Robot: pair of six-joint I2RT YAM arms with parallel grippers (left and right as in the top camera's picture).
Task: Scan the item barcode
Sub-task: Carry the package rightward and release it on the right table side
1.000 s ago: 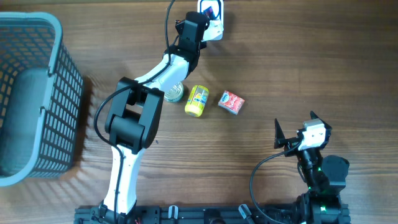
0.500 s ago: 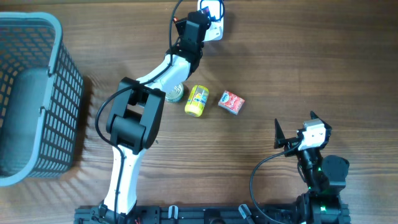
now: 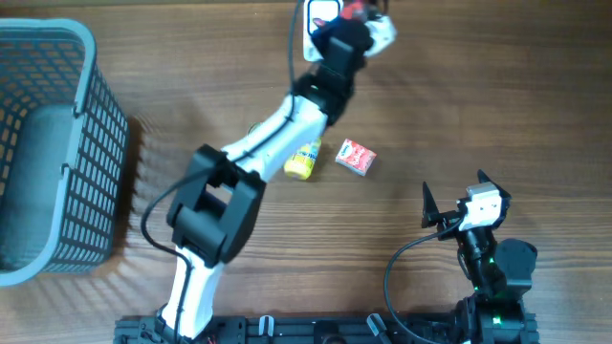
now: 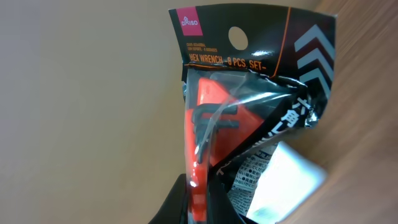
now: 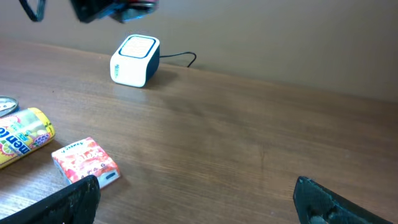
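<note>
Wrench pack (image 4: 249, 124) seemingly just beside scanner (image 5: 135, 60)

basket (image 3: 103, 134): far left | yellow tube (image 3: 301, 164): mid-table, partly hidden, maybe candy | red packet (image 3: 355, 157): just beside it

Brown wood-grain table (image 3: 535, 105) against a plain beige wall (image 5: 280, 37), soft even light.

1. From overhead, the left arm (image 3: 287, 119) covers the 12 o'clock end of the candy tube (image 3: 298, 167).
2. The scanner (image 3: 314, 17), at 12 o'clock on the table, is partly behind that arm and clipped by the top edge.
3. The basket (image 3: 100, 143), at 9 o'clock, runs off the left edge.
4. In the left wrist view, the packet (image 4: 249, 124) disappears at its 6 o'clock end into the pinching left gripper (image 4: 200, 202). Its fine print is too small to read.
5. In the right wrist view, the left edge cuts the can (image 5: 5, 104) at 9 o'clock.
</note>
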